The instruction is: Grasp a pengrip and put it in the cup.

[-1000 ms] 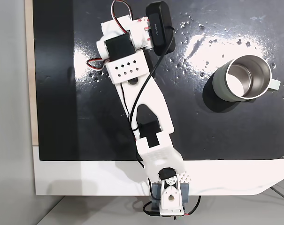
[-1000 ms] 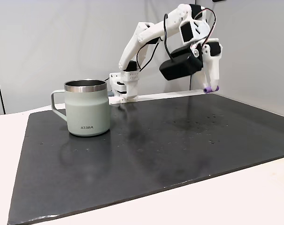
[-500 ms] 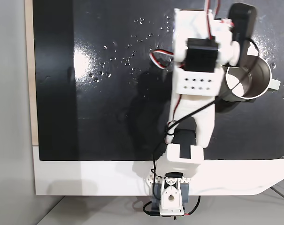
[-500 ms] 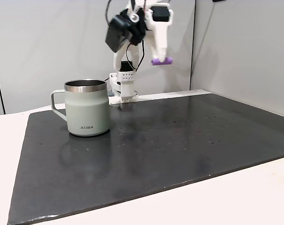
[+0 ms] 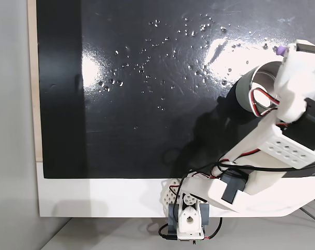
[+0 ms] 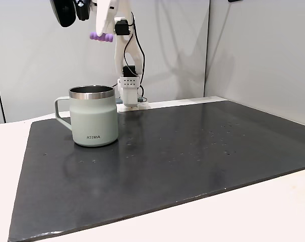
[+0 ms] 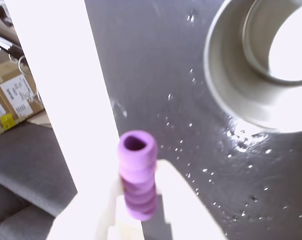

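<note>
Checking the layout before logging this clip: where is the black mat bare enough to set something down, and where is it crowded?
In a fixed view the black mat lies bare from its left edge across to the cup. The crowded part is the right side, where the arm hangs over the cup and the gripper holds the pengrip high above it.
</note>
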You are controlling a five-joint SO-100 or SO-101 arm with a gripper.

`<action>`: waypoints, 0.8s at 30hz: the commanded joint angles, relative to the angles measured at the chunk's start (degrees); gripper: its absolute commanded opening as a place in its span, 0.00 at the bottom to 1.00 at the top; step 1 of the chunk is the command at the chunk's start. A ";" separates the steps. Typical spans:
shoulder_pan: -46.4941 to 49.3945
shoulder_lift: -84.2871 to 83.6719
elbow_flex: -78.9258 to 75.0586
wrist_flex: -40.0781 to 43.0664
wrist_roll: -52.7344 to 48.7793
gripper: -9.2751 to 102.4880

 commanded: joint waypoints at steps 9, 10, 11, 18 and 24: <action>5.62 1.14 8.79 0.26 -9.23 0.08; 5.62 1.23 10.02 0.26 -10.28 0.08; 5.54 1.41 11.25 0.26 -11.34 0.08; 5.80 1.49 19.16 0.35 -16.26 0.08; 6.33 1.49 25.22 0.44 -18.81 0.08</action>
